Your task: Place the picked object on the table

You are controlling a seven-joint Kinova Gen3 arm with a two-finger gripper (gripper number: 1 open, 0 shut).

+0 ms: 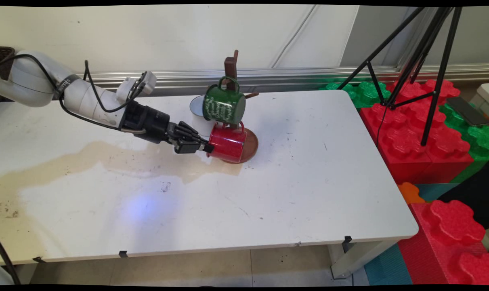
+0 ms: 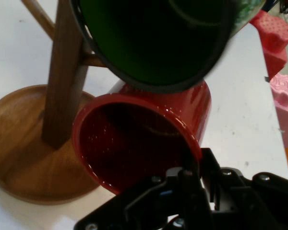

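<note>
Right, I see gripper (image 1: pixel 206 148) clamped on red mug (image 1: pixel 227 142) rim, handle up at wooden rack (image 1: pixel 231 68) peg; green mug (image 1: pixel 223 106) hangs above.

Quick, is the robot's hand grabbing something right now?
Gripper: closed on the rim of the red mug, which hangs on the wooden mug tree just under the green mug.

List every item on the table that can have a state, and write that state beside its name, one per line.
Black two-finger gripper: shut on the red mug's rim.
Red enamel mug: tipped on its side, hanging on the stand.
Green enamel mug: hanging tilted from an upper peg.
White mug: behind the green one, mostly hidden.
Wooden mug stand: upright.
White table: scuffed.
</note>
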